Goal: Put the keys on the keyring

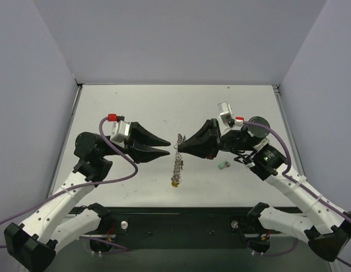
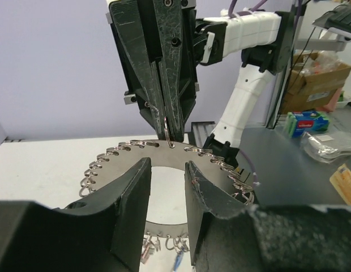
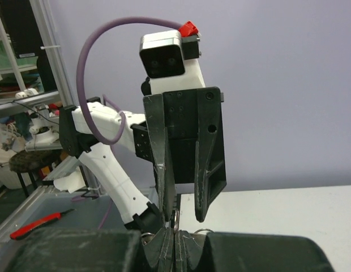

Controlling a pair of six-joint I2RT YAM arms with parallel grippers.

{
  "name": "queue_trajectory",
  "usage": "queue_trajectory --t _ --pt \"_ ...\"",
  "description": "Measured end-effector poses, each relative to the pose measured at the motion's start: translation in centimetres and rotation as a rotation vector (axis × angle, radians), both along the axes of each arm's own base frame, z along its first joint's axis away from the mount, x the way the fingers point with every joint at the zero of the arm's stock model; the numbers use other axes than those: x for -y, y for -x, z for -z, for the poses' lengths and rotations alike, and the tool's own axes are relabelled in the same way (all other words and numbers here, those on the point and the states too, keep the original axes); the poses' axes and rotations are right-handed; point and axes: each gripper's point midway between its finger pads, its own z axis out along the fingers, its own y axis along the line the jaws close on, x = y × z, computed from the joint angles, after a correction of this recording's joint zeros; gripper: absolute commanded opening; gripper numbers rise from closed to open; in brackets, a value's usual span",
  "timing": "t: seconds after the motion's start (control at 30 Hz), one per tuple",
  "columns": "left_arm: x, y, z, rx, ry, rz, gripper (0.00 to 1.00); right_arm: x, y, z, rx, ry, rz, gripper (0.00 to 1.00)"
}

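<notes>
**While the large thin silver keyring [image 1: 177, 163], fringed with small wire loops, is pinched in the right gripper [image 1: 180, 143], the threading is judged only part done**

Where the black fingers of the right gripper meet, they are seen pressed together on the top edge of the keyring. The ring is held up off the white table top [image 1: 136, 107] and hangs edge-on below the fingertips in the top view.

Opposite, the left gripper [image 1: 168, 147] is held with its jaws partly apart and nothing between them. In its own wrist view the ring's upper arc is seen just beyond the two fingers, and no contact can be made out.

At the bottom of the hanging ring a tiny yellow-headed key [image 1: 175, 183] is seen. In the left wrist view a small blue-headed key [image 2: 178, 262] and a reddish-headed key [image 2: 146, 253] appear among the lower loops. These are taken to be already threaded, though the attachment itself is too small to be made out.

Well apart from the ring, near the right arm, a tiny green-headed key [image 1: 223, 165] is left lying on the table top. It is judged that this key at least has yet to be picked up and hooked on. Whether others remain cannot be told.
</notes>
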Motion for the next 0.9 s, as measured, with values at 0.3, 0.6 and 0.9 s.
queue_trajectory --t 0.3,0.6,0.9 --pt "0.4 0.7 -1.3 -0.027 0.049 0.101 0.34 0.0 0.8 -1.1 -0.015 -0.047 -0.052 0.0" --pt "0.6 0.8 -1.9 -0.043 0.07 0.13 0.32 -0.2 0.6 -1.1 -0.033 -0.053 -0.065 0.0" --pt "0.8 1.0 -2.3 -0.029 0.076 0.137 0.3 -0.4 0.2 -1.0 -0.048 -0.057 -0.067 0.0"
